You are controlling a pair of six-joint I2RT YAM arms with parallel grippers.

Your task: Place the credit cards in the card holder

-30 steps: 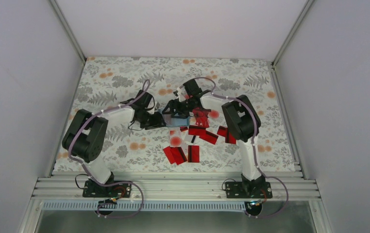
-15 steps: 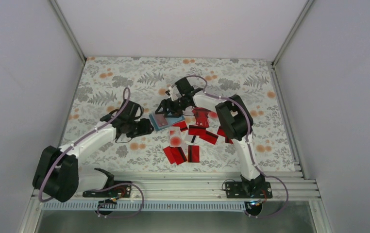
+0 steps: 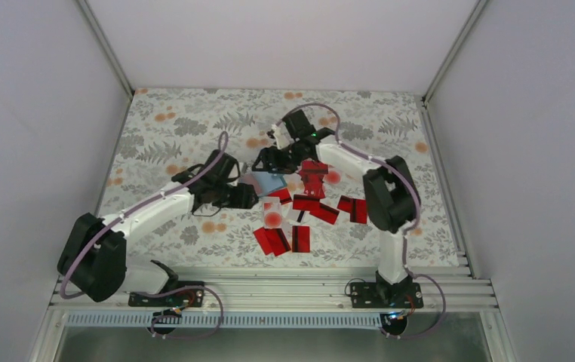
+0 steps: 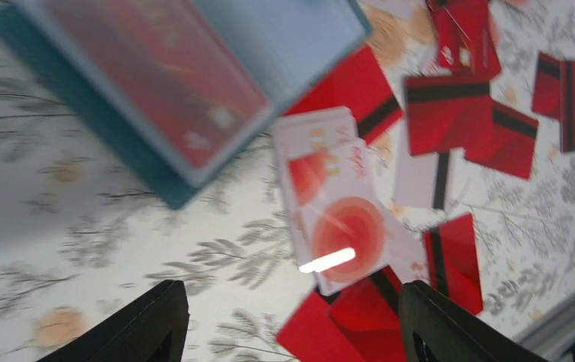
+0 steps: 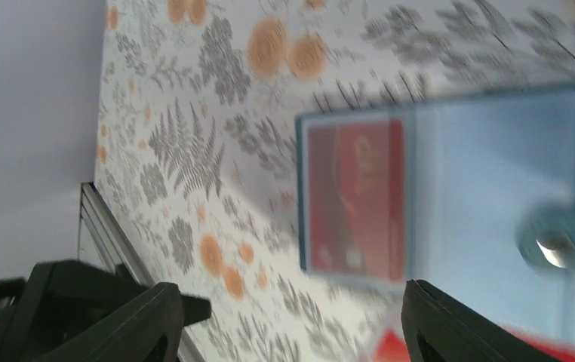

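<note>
Your left gripper [image 4: 290, 302] hangs with its jaws apart and nothing between them, just beside the open card holder [image 4: 292, 38], which lies on the flowered table [image 3: 179, 128]. Your right gripper [image 5: 290, 294] is also spread wide and empty, at the holder's far edge. You have one holder with one red card [image 5: 354, 197] tucked inside. Loose credit cards [image 4: 447, 113] lie just beside it, probably about a dozen; overlaps blur the count.
</note>
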